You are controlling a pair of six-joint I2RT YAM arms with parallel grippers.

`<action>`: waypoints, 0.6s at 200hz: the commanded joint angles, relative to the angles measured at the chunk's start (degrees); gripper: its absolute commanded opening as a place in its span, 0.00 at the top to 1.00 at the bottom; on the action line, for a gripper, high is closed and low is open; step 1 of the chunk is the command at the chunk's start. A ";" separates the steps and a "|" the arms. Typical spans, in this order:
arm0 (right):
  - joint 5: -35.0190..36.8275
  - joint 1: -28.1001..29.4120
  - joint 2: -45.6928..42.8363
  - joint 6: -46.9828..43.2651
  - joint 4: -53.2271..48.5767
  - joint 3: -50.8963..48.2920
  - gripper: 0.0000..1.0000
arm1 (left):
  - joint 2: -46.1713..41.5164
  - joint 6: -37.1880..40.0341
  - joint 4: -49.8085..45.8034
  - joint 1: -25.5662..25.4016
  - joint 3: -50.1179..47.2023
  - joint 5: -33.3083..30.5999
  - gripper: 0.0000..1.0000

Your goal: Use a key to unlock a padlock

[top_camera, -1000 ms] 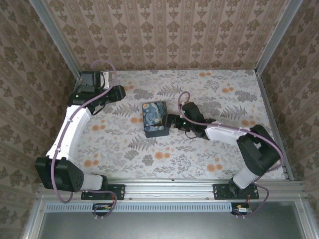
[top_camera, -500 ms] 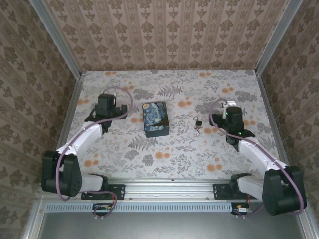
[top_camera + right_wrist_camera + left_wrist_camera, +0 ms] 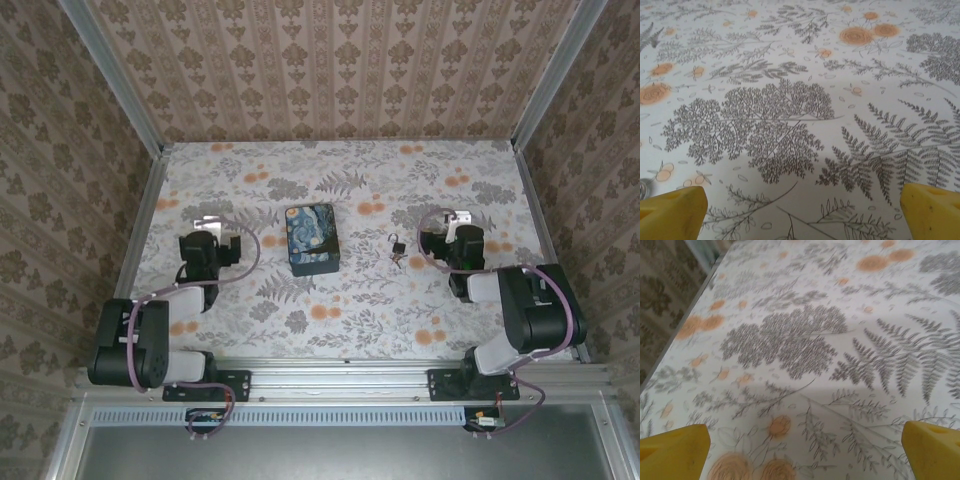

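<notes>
The tiny dark padlock [image 3: 397, 244] lies on the floral tablecloth right of the painted box, and the small key [image 3: 398, 260] lies just below it, touching or nearly so. My right gripper [image 3: 446, 224] sits a short way to their right, folded back near its base. It is open, its yellow fingertips [image 3: 671, 212] wide apart over bare cloth [image 3: 800, 210]. My left gripper [image 3: 207, 226] is folded back left of the box. It is open too, with only cloth between its yellow fingertips [image 3: 673, 452].
The dark-blue starry-night box [image 3: 311, 238] stands mid-table between the arms. Patterned walls with metal rails [image 3: 148, 215] close in the table on three sides. A small metallic glint [image 3: 642, 188] shows at the left edge of the right wrist view.
Both arms have pulled back from the box toward their bases. The right gripper left the box's side, and the padlock and key now lie on the cloth. The left gripper has opened.
</notes>
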 commanded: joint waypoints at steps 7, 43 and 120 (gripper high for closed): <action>-1.17 -0.25 -0.16 -0.26 5.35 1.23 0.00 | 12.46 4.10 26.74 1.85 -1.97 5.05 0.00; -0.85 -0.16 -0.49 -0.35 4.93 1.17 0.00 | 9.96 0.51 13.78 3.20 2.41 3.72 0.00; -0.46 0.15 -0.38 -0.44 5.03 1.16 0.00 | 10.24 -0.45 11.38 5.68 3.82 9.12 0.00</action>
